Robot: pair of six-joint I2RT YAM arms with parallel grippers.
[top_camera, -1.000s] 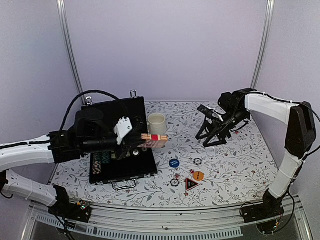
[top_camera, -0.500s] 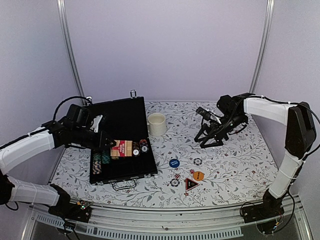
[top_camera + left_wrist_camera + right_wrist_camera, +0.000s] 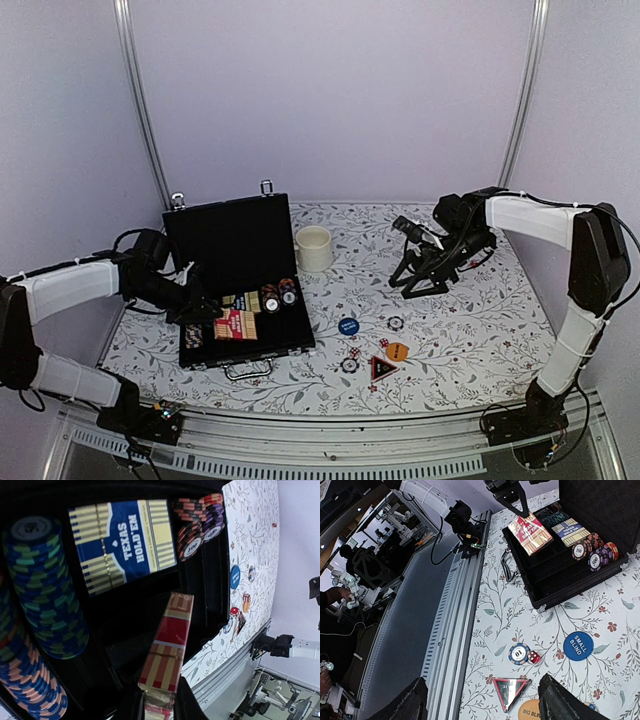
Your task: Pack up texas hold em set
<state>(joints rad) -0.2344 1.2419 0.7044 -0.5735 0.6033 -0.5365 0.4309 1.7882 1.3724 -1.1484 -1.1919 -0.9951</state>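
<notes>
The black case (image 3: pixel 250 349) lies open at the left with its lid (image 3: pixel 228 240) raised. My left gripper (image 3: pixel 207 313) (image 3: pixel 158 702) is shut on the end of a red card deck (image 3: pixel 236 324) (image 3: pixel 167 647), held low inside the case's front compartment. A blue deck (image 3: pixel 247 300) (image 3: pixel 125 539) and striped chips (image 3: pixel 281 294) (image 3: pixel 47 592) sit in the case. My right gripper (image 3: pixel 420 284) (image 3: pixel 482 700) is open and empty above the table's right half. A blue button (image 3: pixel 348 326) (image 3: pixel 578 645), an orange button (image 3: pixel 397 351), a chip with a red die (image 3: pixel 520 653) and a triangle piece (image 3: pixel 510 690) lie loose on the table.
A cream mug (image 3: pixel 314 247) stands just right of the case lid. Another chip (image 3: pixel 396 323) lies between the case and the right gripper. The metal rail (image 3: pixel 330 440) runs along the near table edge.
My left arm has swung back to the left and down, carrying the red deck from above the case's right edge into the case. The right gripper has narrowed a little and barely shifted.
</notes>
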